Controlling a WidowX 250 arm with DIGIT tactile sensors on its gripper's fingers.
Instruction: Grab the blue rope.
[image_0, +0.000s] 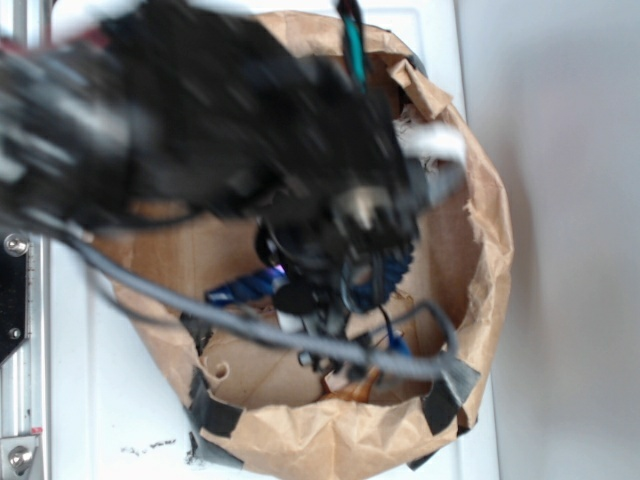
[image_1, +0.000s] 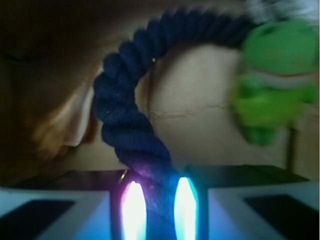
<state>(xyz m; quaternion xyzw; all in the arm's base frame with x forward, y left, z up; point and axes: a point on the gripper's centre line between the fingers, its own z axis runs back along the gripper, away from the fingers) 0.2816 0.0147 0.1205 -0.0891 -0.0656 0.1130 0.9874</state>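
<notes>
Rope (image_1: 131, 135): thick twisted cotton-like strands, matt and fuzzy, dark navy; a brighter blue length shows in the exterior view (image_0: 243, 287). Toy (image_1: 274, 75): soft green plush, matt, blurred. Bag (image_0: 480, 250): brown paper, creased and torn at the rim, rough and matt, with its floor (image_1: 200, 100) wrinkled and dull; patches of black tape (image_0: 215, 412) look slightly sheeny. Gripper (image_1: 159, 210): pale smooth plastic-looking fingers (image_1: 55, 215), the inner edges glowing glossy white-cyan beside the rope. Cable (image_0: 250, 325): grey braided sleeve, matt. Arm (image_0: 230, 110): black, blurred, finish unclear. Table (image_0: 100, 400): smooth white surface.
</notes>
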